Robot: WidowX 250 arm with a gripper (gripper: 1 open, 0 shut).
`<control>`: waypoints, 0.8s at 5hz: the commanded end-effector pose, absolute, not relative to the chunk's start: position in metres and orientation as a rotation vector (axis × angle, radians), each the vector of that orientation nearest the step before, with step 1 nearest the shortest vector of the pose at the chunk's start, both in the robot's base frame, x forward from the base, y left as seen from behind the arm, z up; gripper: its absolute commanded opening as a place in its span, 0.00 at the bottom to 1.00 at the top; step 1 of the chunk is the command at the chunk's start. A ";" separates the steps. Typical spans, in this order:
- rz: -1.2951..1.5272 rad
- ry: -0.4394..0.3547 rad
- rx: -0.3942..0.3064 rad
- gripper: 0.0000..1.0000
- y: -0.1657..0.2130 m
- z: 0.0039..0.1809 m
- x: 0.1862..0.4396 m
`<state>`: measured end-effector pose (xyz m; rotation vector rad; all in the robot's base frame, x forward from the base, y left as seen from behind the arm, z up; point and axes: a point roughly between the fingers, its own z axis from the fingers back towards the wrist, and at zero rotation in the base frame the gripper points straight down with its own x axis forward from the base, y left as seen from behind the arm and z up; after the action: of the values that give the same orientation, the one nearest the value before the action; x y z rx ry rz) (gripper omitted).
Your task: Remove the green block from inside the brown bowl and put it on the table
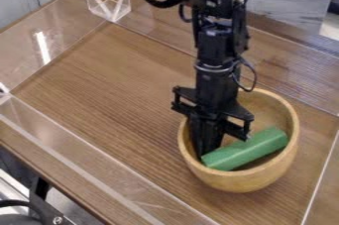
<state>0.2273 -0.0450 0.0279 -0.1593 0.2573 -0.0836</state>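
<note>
The robot's jaws (pixel 209 138), fully closed as far as can be judged, reach down into the brown bowl (pixel 239 179) in the camera view, at the left part of its interior as pictured. Their tips are dark and hard to make out against the shadowed inside of the bowl, and whether they touch the green block (pixel 248 151) cannot be told; no grip on it can be seen. The arm (pixel 216 31) descends from the top edge of the frame, which cuts off its upper part, and it covers the bowl's far left rim. The block's end nearest the jaws is hard to separate from them, and its underside is out of sight.

The block, a bright green, plain, matte bar with straight edges, lies inside the bowl, slanting from the lower left to the upper right of the picture, its upper right end close to the bowl's wall. The round bowl, light brown with a thick rim, sits on the wood-grain desk (pixel 106 100), toward the right side of the frame.
</note>
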 end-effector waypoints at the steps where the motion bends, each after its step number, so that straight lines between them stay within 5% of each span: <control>1: -0.068 0.247 -0.173 0.00 -0.043 0.043 0.228; 4: -0.050 0.258 -0.210 0.00 -0.040 0.071 0.228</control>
<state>0.2188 -0.0413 0.0563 -0.2056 0.3239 -0.0506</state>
